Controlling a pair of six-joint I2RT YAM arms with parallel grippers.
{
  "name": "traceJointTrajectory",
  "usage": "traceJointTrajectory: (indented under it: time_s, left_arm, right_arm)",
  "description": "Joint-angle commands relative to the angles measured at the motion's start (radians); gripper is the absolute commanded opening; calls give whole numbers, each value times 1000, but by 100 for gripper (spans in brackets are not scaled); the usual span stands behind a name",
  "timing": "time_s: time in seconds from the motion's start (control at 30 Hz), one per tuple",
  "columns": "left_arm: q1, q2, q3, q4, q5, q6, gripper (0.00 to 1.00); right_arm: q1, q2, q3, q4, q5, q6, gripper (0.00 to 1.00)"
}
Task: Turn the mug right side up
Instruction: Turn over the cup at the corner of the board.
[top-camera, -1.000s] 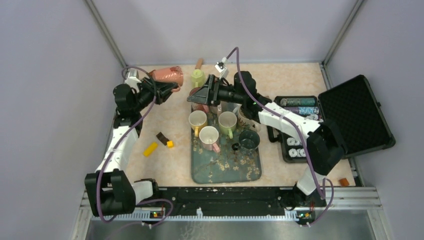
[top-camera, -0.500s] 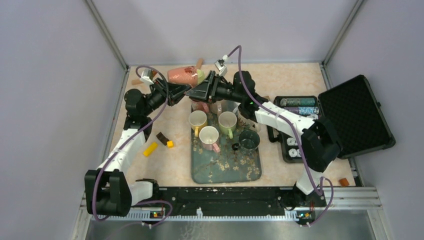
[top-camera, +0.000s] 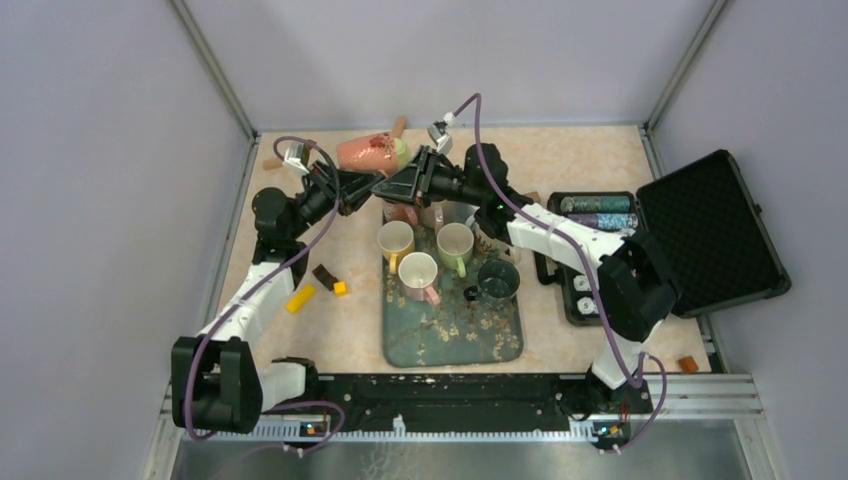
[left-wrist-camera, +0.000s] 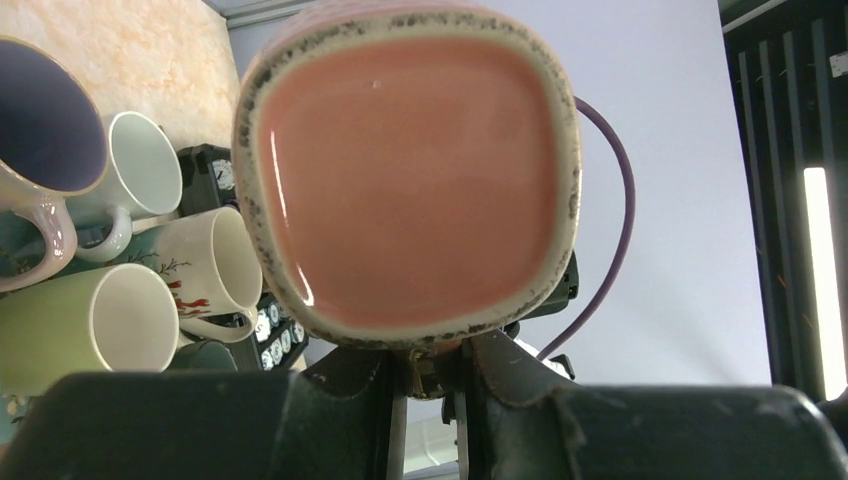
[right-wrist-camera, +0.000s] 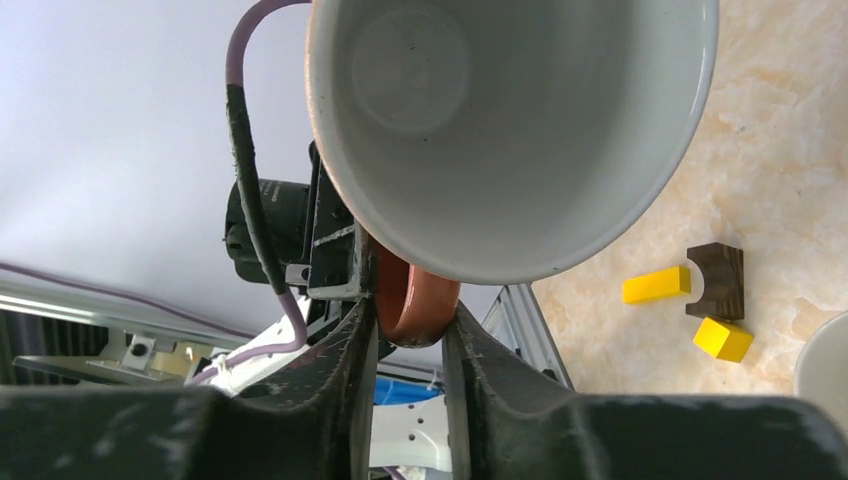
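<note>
Pink mug (top-camera: 368, 152): squarish speckled base, glossy pale inside, held sideways in the air over the far edge of the marbled table (top-camera: 580, 160). Left gripper (left-wrist-camera: 430, 365) narrow, clamped on it by the base. Right gripper (right-wrist-camera: 410, 320) pinches the rust loop handle (right-wrist-camera: 415, 295). Floral rectangular tray (top-camera: 450, 335): four upright mugs (top-camera: 418, 272) clearly seen. Two yellow blocks (right-wrist-camera: 655, 285), one brown block (right-wrist-camera: 715, 280).

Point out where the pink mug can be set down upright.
Free: the tray's near half, in front of the dark mug and pink-handled mug; the far-right tabletop behind the open case. Crowded: the tray's far half, packed with mugs, and the blocks left of it.
</note>
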Motion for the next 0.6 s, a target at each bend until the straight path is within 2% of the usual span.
traceJointTrajectory:
  time_s: [0.0, 0.07, 0.13, 0.33, 0.37, 0.47, 0.57]
  left_arm:
    - [-9, -43, -5, 178, 72, 1, 0]
    - [-9, -47, -12, 184, 79, 6, 0]
    - [-9, -49, -14, 184, 90, 20, 0]
    - [-9, -71, 8, 98, 97, 124, 0]
    - [-9, -76, 13, 73, 90, 143, 3]
    - [-9, -87, 15, 46, 70, 168, 21]
    - [-9, -92, 12, 38, 60, 180, 34]
  right_arm:
    - [-12, -12, 25, 83, 45, 1, 22]
    - [-13, -17, 32, 59, 48, -22, 14]
    - [-12, -25, 36, 34, 54, -49, 2]
    - [-11, -72, 32, -47, 85, -146, 0]
    - [-11, -75, 29, -52, 85, -155, 0]
    - [-9, -85, 26, -56, 83, -173, 0]
    - [-4, -90, 29, -65, 80, -191, 0]
